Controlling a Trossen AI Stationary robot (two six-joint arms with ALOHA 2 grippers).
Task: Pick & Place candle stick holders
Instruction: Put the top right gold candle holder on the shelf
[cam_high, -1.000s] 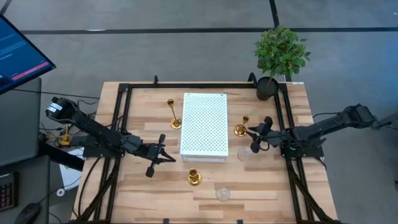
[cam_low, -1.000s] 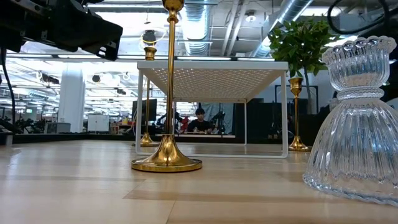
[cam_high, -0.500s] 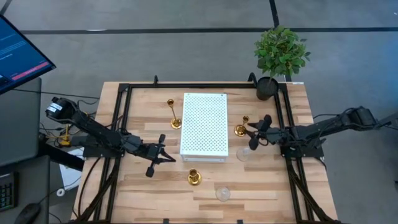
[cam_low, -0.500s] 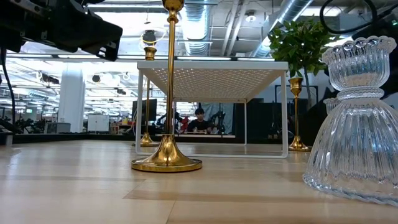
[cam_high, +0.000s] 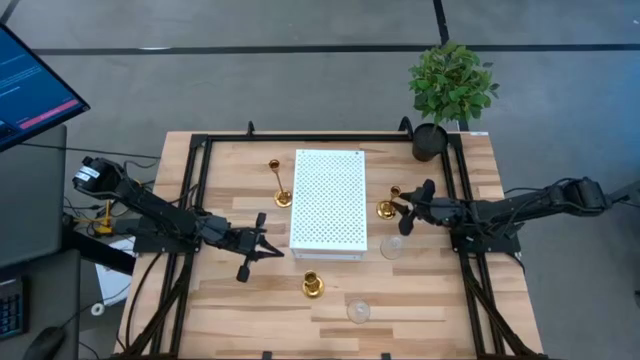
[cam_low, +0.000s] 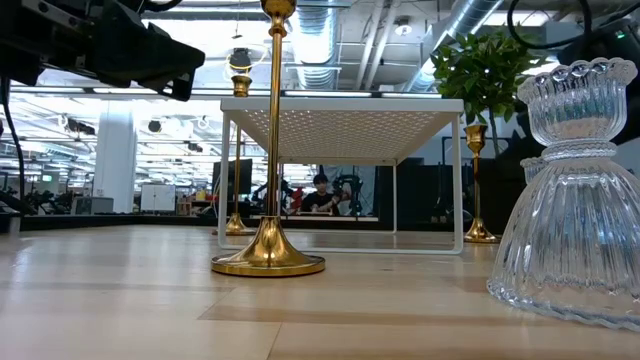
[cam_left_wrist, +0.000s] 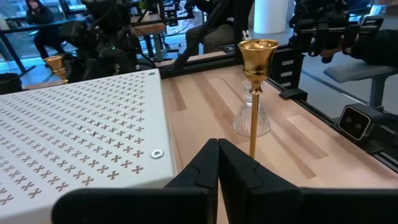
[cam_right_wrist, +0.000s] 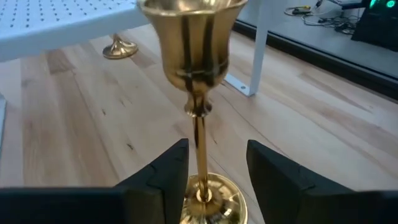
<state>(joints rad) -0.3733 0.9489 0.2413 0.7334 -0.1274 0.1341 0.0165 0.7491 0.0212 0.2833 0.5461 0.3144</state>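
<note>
Gold metal fills the gap between the right gripper's (cam_right_wrist: 208, 180) parted fingers (cam_right_wrist: 158, 177): a thin stem rises between them to a cup-shaped top, with the round base visible below. These fingers stand open around the stem and do not yet press on it. In the overhead view the right gripper (cam_high: 410, 211) lies just beside this gold holder (cam_high: 387, 209), at the right edge of the white perforated shelf (cam_high: 329, 200).

Compared with one second ago, the right arm has shifted only slightly, staying close to the clear glass holder (cam_high: 392, 247) and the gold one. This suggests a grasp is about to begin; closing on the stem would be the next step.

The left gripper (cam_high: 262, 247) waits near the shelf's left front corner, fingers pressed together on nothing (cam_left_wrist: 217, 163), and is unchanged over the interval.

The remaining holders stand untouched on the wooden table (cam_high: 200, 320): a tall gold one (cam_high: 281, 185) left of the shelf, a gold one (cam_high: 313, 286) in front of it, and a second glass one (cam_high: 358, 311) nearer the front edge. No holder rests on the shelf top, so the task appears to be at an early stage. A potted plant (cam_high: 448, 90) occupies the far right corner.
</note>
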